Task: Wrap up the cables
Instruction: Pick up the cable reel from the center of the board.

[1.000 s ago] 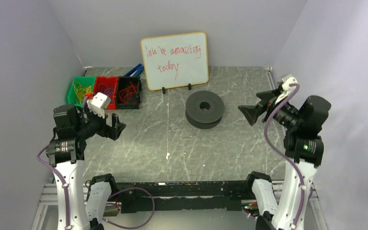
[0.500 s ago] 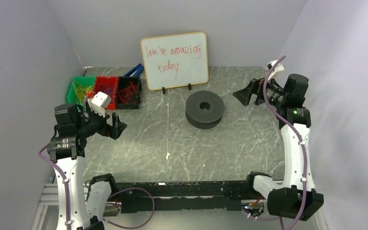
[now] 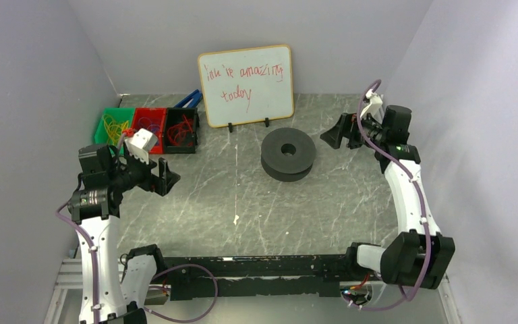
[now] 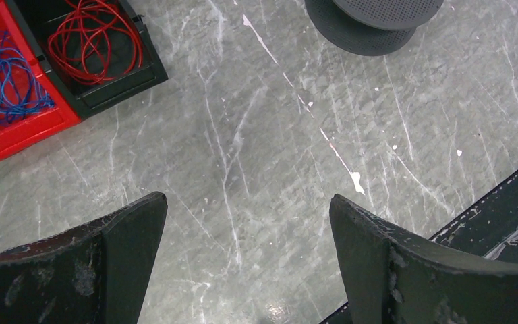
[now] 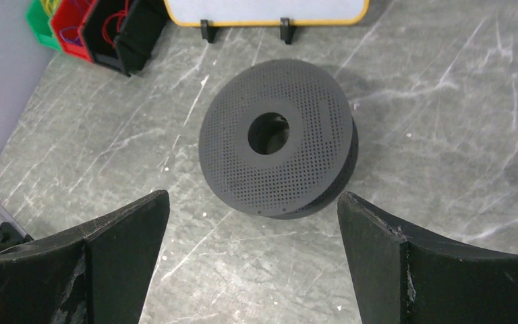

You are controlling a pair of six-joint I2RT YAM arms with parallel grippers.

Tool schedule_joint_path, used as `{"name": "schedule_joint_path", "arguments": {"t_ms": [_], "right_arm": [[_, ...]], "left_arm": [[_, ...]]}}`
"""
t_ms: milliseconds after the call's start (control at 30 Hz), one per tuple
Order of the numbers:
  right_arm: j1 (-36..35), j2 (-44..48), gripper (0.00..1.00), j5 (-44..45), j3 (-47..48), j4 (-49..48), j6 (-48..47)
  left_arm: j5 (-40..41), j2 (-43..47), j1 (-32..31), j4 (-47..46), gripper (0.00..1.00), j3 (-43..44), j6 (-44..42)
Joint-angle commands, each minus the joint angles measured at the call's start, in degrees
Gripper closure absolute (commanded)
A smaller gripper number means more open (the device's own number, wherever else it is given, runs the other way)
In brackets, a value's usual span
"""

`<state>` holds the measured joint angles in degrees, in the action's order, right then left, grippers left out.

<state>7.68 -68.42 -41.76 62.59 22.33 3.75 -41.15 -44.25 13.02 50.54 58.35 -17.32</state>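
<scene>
One grey marbled table (image 3: pixel 243 202) fills the scene. Two arms rise from its near edge, the left arm (image 3: pixel 101 236) and the right arm (image 3: pixel 408 192). A whiteboard (image 3: pixel 245 84) with red handwriting stands at the far edge. Just near of it, a black spool (image 3: pixel 288 154) lies flat. Three bins sit in a row at far left: green bin (image 3: pixel 101 131), red bin (image 4: pixel 27 131), black bin (image 4: pixel 121 91). The left gripper (image 4: pixel 246 202) hangs over bare table near the bins, jaws wide apart, holding nothing. The right gripper (image 5: pixel 253 197), at far right, points at the spool, also spread wide and empty. The cables (image 4: pixel 94 40), loose red loops, lie in the black bin. Blue wire (image 4: pixel 7 88) lies in the red bin, yellow wire (image 3: pixel 113 125) in the green.
</scene>
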Motion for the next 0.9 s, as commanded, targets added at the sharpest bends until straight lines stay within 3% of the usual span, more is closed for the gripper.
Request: {"name": "schedule_joint_path", "arguments": {"t_ms": [0,333,600,867], "right_arm": [[-0.2,-1.3,0.01,1.3,-2.6,-5.9,1.6],[-0.7,-8.0,0.03,-2.8,-7.2,-12.7,5.3],[-1.2,-13.1,0.04,1.1,-8.2,-14.6,7.2],[-1.7,-22.2,0.14,-2.0,-3.8,-12.0,9.0]], "left_arm": [[-2.3,-0.4,0.4,-0.8,0.04,-0.1,-1.2],[-2.3,-0.8,0.6,-1.1,0.04,-0.7,-1.4],[-2.7,-0.7,0.8,-0.9,0.04,-0.9,-1.6],[-3.1,-0.5,1.0,-0.9,0.04,-1.2,-1.6]]}}
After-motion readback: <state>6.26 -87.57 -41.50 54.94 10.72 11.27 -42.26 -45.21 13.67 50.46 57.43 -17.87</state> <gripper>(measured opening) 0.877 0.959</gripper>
